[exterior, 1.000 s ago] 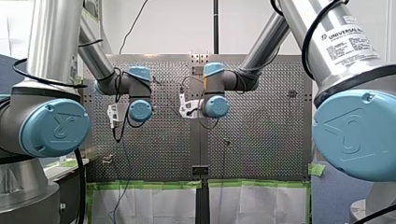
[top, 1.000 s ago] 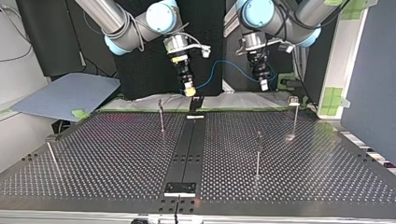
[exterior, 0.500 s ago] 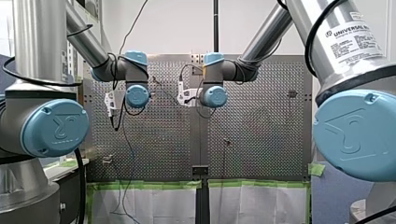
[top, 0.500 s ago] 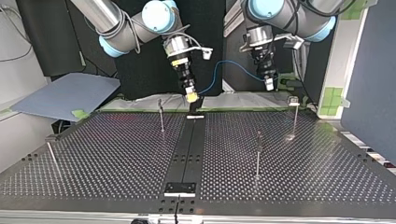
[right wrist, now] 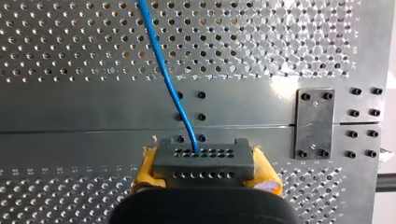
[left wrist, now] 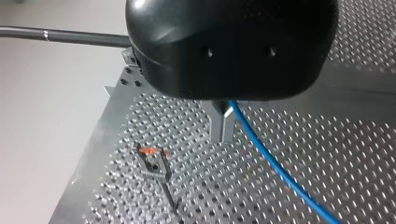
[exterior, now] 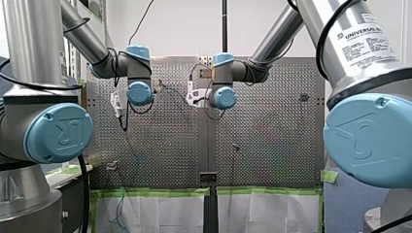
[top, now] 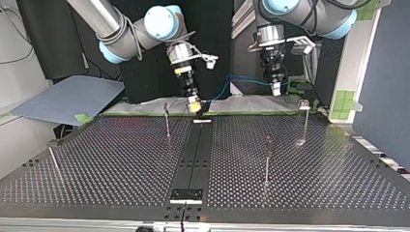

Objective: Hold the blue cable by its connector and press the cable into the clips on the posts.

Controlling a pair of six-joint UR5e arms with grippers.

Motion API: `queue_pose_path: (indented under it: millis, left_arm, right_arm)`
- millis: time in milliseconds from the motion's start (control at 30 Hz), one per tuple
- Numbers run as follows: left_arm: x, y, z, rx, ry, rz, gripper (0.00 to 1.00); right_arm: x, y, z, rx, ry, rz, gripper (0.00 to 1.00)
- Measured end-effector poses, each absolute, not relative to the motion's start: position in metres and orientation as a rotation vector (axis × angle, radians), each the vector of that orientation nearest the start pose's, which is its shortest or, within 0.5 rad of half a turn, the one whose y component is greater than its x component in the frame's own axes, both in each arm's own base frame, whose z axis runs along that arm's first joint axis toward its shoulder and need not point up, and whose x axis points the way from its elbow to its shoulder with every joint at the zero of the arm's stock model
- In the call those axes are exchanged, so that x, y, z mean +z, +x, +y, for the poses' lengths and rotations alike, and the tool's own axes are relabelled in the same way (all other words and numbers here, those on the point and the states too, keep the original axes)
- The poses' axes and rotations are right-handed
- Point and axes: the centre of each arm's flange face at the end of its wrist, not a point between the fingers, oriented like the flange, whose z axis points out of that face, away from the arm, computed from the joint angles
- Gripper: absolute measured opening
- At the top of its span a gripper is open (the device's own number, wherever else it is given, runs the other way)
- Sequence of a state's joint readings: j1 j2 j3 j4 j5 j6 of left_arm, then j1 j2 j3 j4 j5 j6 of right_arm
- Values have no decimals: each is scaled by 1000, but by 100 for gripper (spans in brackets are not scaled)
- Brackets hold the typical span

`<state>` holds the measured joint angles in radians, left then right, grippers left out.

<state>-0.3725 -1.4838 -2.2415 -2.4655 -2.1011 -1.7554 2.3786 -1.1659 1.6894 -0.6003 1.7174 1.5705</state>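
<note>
Over the shiny metal table full of holes [right wrist: 70,112], the thin blue cable [right wrist: 163,70] is hanging between the grippers. My right gripper [right wrist: 205,171] is squeezing its grey connector block [right wrist: 204,158] tight, and my left gripper [left wrist: 224,128] is pinching the cable with closed metal fingers [left wrist: 217,122].

Setting: robotics laboratory. Perforated metal table [top: 121,159] with thin upright clip posts [top: 267,159]; two industrial arms [exterior: 350,43], one labelled Universal Robots, with blue joint caps [exterior: 58,132]. Green tape [top: 344,101] at the top view's 3 o'clock, black backdrop [top: 145,77] at 12 o'clock, grey panel [top: 67,96] at 9 o'clock.
</note>
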Motion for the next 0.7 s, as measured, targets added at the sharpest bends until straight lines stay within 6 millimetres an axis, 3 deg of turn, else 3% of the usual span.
queue_pose_path:
  millis: [400,700]
  left_arm:
    - [279,331,-226,-216,-287,1462,0]
    - [281,336,-225,-276,-297,1450,0]
  right_arm:
    - [272,526,-345,1719,1604,-796,0]
    - [291,538,-344,1703,1619,-750,0]
